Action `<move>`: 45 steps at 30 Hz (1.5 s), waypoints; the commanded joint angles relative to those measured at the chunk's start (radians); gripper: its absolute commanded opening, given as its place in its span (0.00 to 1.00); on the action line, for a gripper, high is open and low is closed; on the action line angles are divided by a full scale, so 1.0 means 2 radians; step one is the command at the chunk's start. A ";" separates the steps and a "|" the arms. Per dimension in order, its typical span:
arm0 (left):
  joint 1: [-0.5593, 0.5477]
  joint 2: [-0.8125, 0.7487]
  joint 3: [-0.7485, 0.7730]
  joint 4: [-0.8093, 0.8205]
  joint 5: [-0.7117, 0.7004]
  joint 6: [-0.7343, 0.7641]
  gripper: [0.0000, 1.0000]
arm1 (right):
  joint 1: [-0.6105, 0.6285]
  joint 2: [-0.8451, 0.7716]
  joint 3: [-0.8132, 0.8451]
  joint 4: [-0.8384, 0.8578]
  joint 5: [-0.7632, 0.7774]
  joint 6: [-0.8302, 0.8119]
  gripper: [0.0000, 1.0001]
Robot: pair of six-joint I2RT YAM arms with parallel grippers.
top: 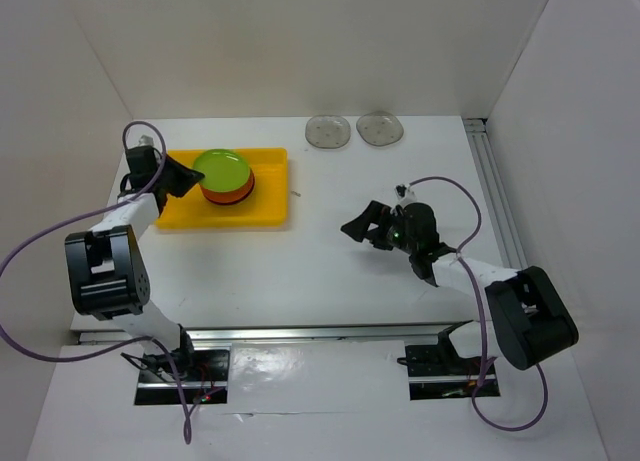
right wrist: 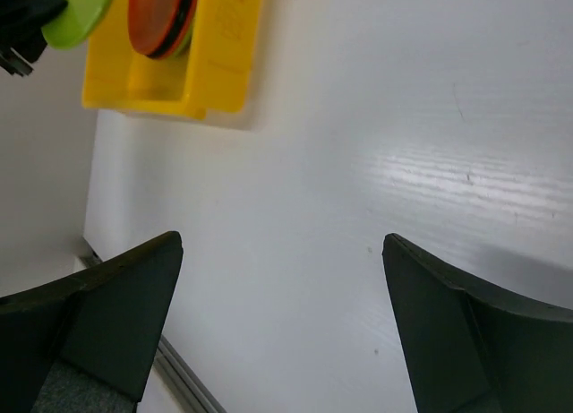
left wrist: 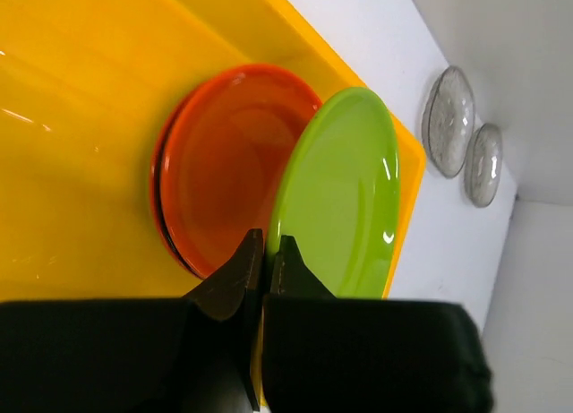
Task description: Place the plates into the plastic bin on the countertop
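Note:
The yellow plastic bin [top: 262, 213] lies at the left of the white countertop [top: 330, 271]. In it sits a stack of plates with an orange plate [left wrist: 228, 162] on top and a black rim below. My left gripper [top: 185, 176] is shut on the rim of a lime green plate [left wrist: 349, 189] and holds it just over the stack; it also shows in the top view [top: 222, 165]. Two clear plates [top: 327, 131] [top: 380, 128] lie by the back wall. My right gripper [top: 362, 224] is open and empty above the middle of the countertop.
White walls close the countertop at the back and both sides. A metal rail [top: 498, 196] runs along the right edge, another along the front [top: 300, 332]. A small scrap [top: 295, 192] lies just right of the bin.

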 commanded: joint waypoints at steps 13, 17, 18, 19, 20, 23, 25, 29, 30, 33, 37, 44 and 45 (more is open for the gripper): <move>0.034 0.042 -0.007 0.091 0.069 -0.049 0.69 | 0.022 -0.016 -0.015 0.023 0.007 -0.020 1.00; 0.034 0.016 -0.003 0.069 0.049 -0.049 0.80 | 0.022 -0.022 -0.010 0.012 0.013 -0.020 1.00; 0.034 0.006 -0.003 0.060 0.042 -0.049 0.83 | 0.022 -0.026 -0.010 0.005 0.013 -0.024 1.00; 0.034 -0.014 0.002 0.047 0.033 -0.049 0.86 | 0.022 -0.026 -0.010 0.001 0.026 -0.024 1.00; 0.029 -0.023 0.012 0.030 0.022 -0.041 0.88 | 0.022 -0.020 -0.005 -0.006 0.033 -0.024 1.00; 0.009 -0.041 0.047 -0.081 -0.059 -0.025 1.00 | 0.022 0.007 0.010 -0.023 0.052 -0.024 1.00; -0.003 -0.035 0.089 -0.159 -0.113 -0.016 1.00 | 0.016 0.023 0.023 -0.028 0.059 -0.024 1.00; -0.014 -0.018 0.101 -0.198 -0.111 -0.011 1.00 | -0.001 0.085 0.059 -0.013 0.059 -0.015 1.00; -0.023 -0.018 0.101 -0.198 -0.111 -0.011 1.00 | -0.001 0.100 0.088 -0.012 0.070 -0.015 1.00; -0.075 -0.047 0.120 -0.221 -0.135 0.008 1.00 | -0.021 0.194 0.171 -0.012 0.080 -0.021 1.00; -0.137 -0.077 0.127 -0.247 -0.178 0.024 1.00 | -0.049 0.317 0.282 0.006 0.074 0.002 1.00; -0.223 -0.115 0.132 -0.258 -0.228 0.040 1.00 | -0.083 0.502 0.520 -0.051 0.076 0.030 0.98; -0.235 -0.123 0.132 -0.258 -0.234 0.040 1.00 | -0.083 0.539 0.548 -0.064 0.082 0.030 0.98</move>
